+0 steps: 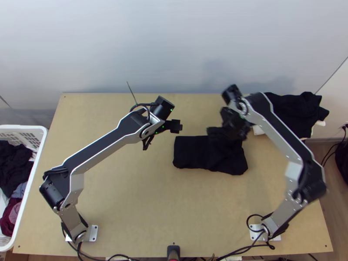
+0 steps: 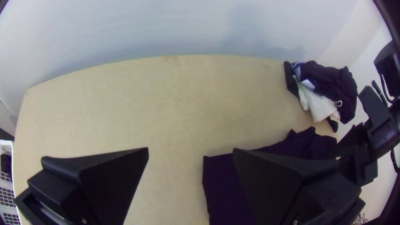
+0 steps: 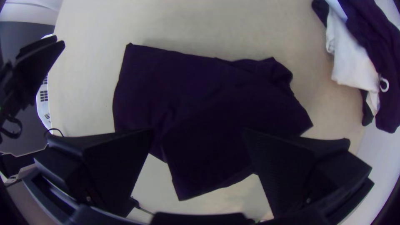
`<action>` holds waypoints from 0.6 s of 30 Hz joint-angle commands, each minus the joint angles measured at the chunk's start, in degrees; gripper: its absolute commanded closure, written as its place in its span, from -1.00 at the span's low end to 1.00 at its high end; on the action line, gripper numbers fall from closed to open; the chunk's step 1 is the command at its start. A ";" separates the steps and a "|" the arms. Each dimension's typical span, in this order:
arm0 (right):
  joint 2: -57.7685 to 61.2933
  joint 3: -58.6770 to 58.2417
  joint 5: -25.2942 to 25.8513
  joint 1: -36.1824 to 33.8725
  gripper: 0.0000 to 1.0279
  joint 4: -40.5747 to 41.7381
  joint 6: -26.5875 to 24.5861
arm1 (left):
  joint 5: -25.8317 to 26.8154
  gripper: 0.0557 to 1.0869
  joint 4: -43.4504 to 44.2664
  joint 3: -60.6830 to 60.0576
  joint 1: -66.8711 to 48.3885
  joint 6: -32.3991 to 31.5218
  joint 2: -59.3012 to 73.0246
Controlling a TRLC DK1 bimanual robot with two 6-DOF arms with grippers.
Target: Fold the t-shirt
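- Left pincer (image 1: 175, 126): two wide black fingers standing well apart, with no cloth between their tips; located just beyond the square end of the folded t-shirt (image 1: 190, 152).
- Right pincer (image 1: 235, 126): fingers likewise parted, gripping nothing; located above the shirt's broader end, which it partly covers in the top view.
- Clothes pile (image 1: 296, 114), dark and white pieces heaped: on the right pincer's outer side, near it, lying over the table's far corner. The right arm (image 1: 285, 132) passes over the near side of this heap.
- White basket (image 1: 26, 127) with dark, maroon and grey clothes (image 1: 13, 165): well apart from the left pincer, on its outer side, beside the table (image 1: 130, 195).
- Wall (image 1: 174, 43): behind both pincers, along the table's far edge.
- T-shirt, position: black, folded into a compact bundle flat on the table, extending from near the left pincer to beneath the right one.
- T-shirt, orientation: long axis roughly parallel to the table's far edge, running from left pincer to right pincer. Straight, squared end toward the left pincer; wider, uneven end with rumpled folds under the right. A layer lies slantwise, one corner projecting on the arm-base side. Which end holds the collar cannot be told.
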 commanded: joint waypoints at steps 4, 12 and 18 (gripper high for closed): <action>-14.20 -15.79 0.04 -9.47 -0.92 0.16 -4.12 | 0.09 -0.90 0.03 1.80 0.08 0.29 2.51; -19.12 -17.28 2.24 -10.61 -0.92 0.16 -4.12 | 0.00 -0.90 0.03 1.97 0.17 0.64 3.56; -16.74 -7.61 2.15 -5.16 -0.92 0.16 -0.34 | 0.00 -0.90 0.29 2.24 0.08 0.64 4.97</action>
